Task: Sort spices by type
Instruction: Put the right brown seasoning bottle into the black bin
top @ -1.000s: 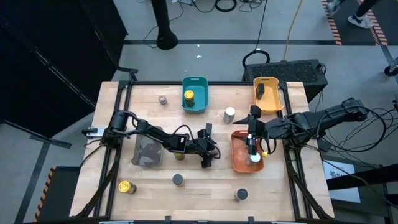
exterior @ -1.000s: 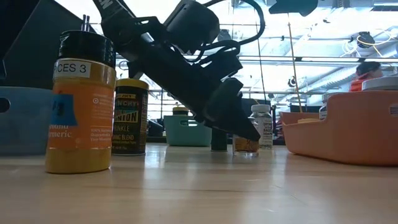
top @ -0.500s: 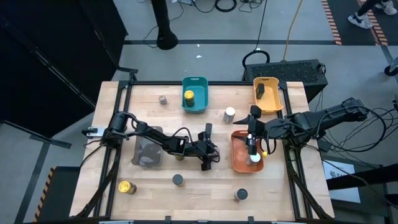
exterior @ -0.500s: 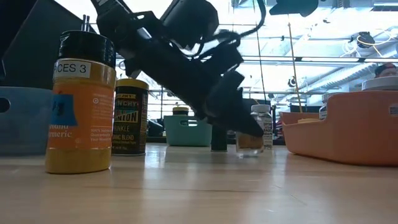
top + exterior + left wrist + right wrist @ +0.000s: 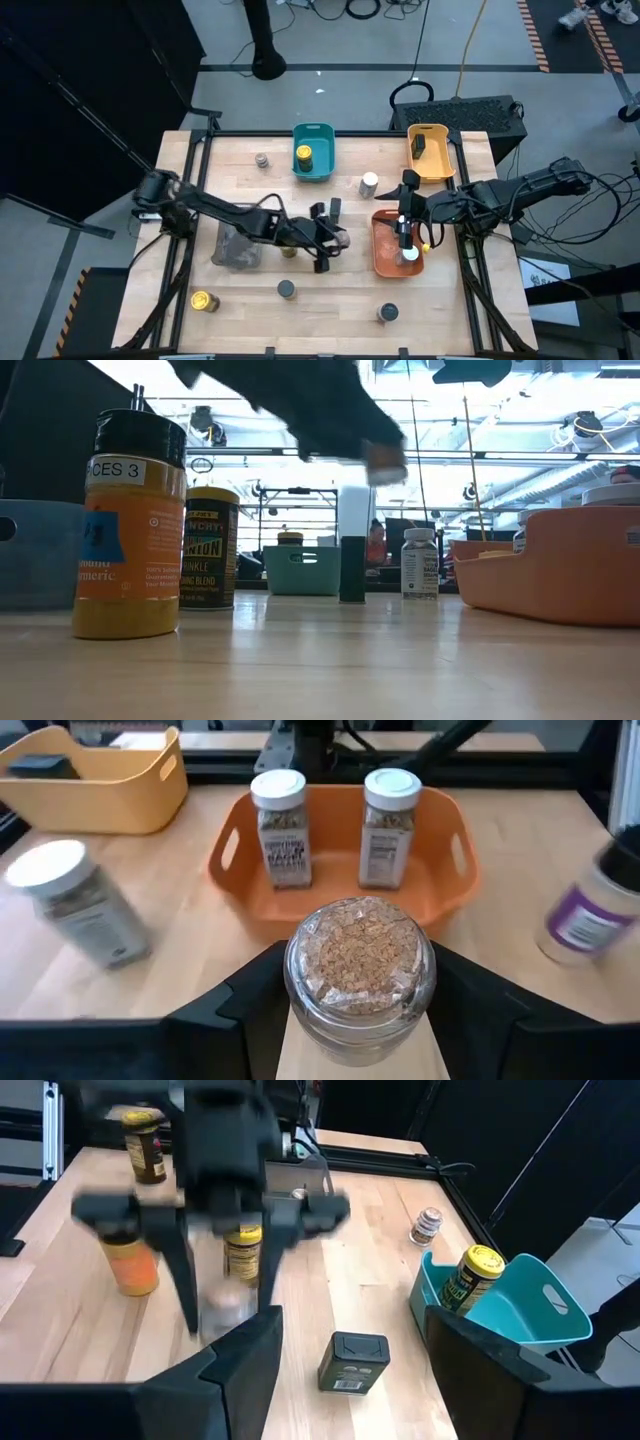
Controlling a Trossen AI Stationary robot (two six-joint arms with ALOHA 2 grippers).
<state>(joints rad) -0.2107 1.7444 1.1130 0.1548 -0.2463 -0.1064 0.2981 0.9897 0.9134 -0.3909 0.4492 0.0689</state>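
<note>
My left gripper (image 5: 358,1020) is shut on a small glass jar of brown granules (image 5: 358,970), above the table's middle (image 5: 325,240) and left of the orange tray (image 5: 378,262). That tray holds two white-topped jars (image 5: 280,825), (image 5: 392,825). My right gripper (image 5: 350,1325) hangs open over the orange tray's far end (image 5: 405,212). A slim black tin (image 5: 352,1362) stands upright on the table between the arms. The teal tray (image 5: 322,170) holds a yellow-topped jar (image 5: 303,155). One white-topped jar (image 5: 369,183) stands loose near the orange tray. My left gripper pinches the jar's glass body (image 5: 300,990) between its two fingers, one on each side. The jar's round end, showing the granules, faces the wrist camera. In the low view the jar (image 5: 385,460) is a blur high above the tabletop, lifted clear.
A yellow tray (image 5: 440,168) with a black item sits at the far right, a grey tray (image 5: 238,243) under the left arm. Loose jars stand along the near edge (image 5: 203,300), (image 5: 287,288), (image 5: 387,312), and a small one at the far left (image 5: 262,160).
My left gripper has risen with the jar, carrying it from the tabletop beside the black tin to well above it, and has drawn slightly toward the table's left. The jar is now lifted clear. The right arm has kept still.
</note>
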